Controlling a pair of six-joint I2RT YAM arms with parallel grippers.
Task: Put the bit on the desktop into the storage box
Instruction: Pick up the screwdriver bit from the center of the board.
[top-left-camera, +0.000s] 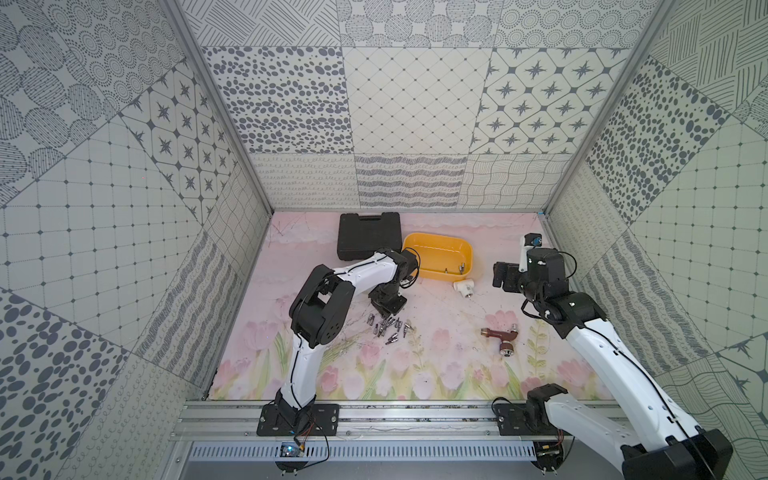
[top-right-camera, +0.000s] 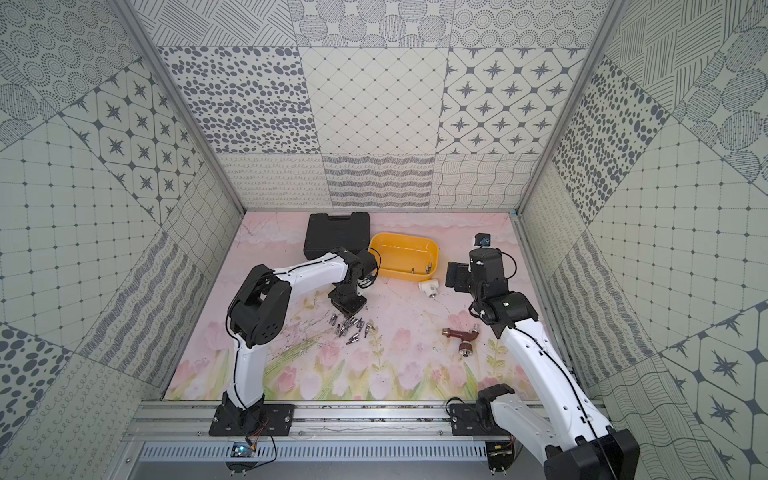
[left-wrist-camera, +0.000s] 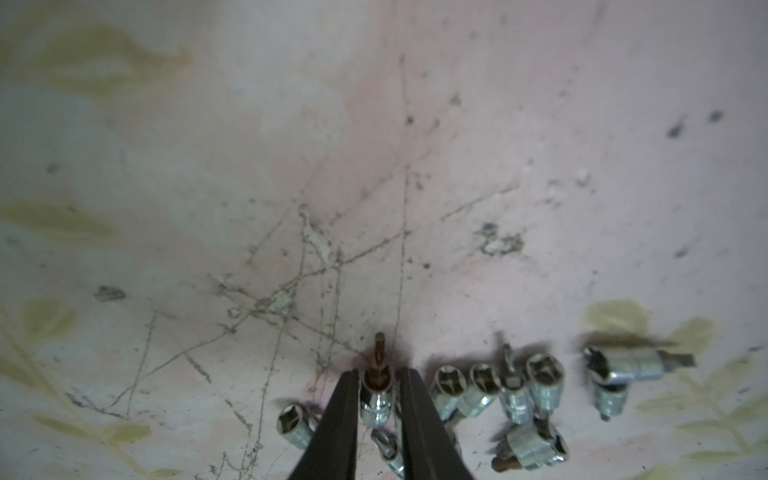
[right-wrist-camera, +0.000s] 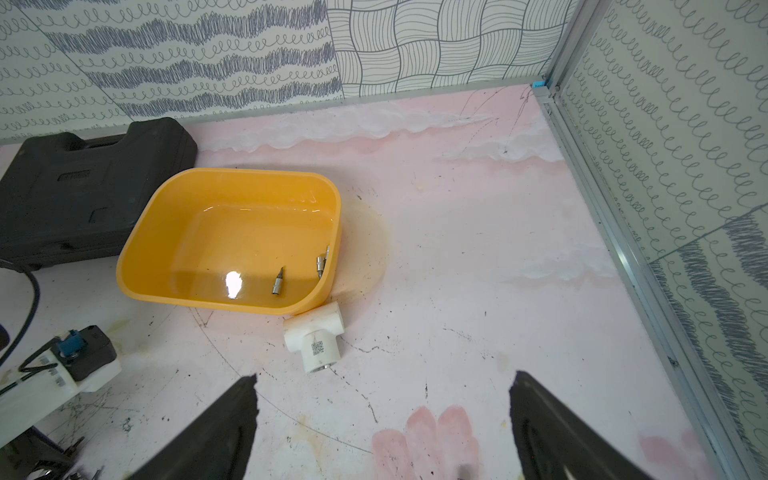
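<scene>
Several small silver bits (top-left-camera: 390, 326) lie in a loose cluster on the flowered desktop, seen in both top views. My left gripper (left-wrist-camera: 379, 374) points down at the far edge of the cluster (top-right-camera: 351, 326). Its two black fingers press close on either side of one bit (left-wrist-camera: 376, 399), which lies on the desktop. The yellow storage box (top-left-camera: 436, 253) stands at the back, with a bit (right-wrist-camera: 278, 281) and a second bit (right-wrist-camera: 321, 264) inside the box (right-wrist-camera: 232, 232). My right gripper (right-wrist-camera: 384, 382) hovers to the right of the box, open and empty.
A black tool case (top-left-camera: 369, 235) sits left of the box. A white pipe tee (top-left-camera: 464, 287) lies at the box's near right corner, and shows as the tee (right-wrist-camera: 316, 336) in the right wrist view. A brown tap (top-left-camera: 500, 334) lies right of the bits.
</scene>
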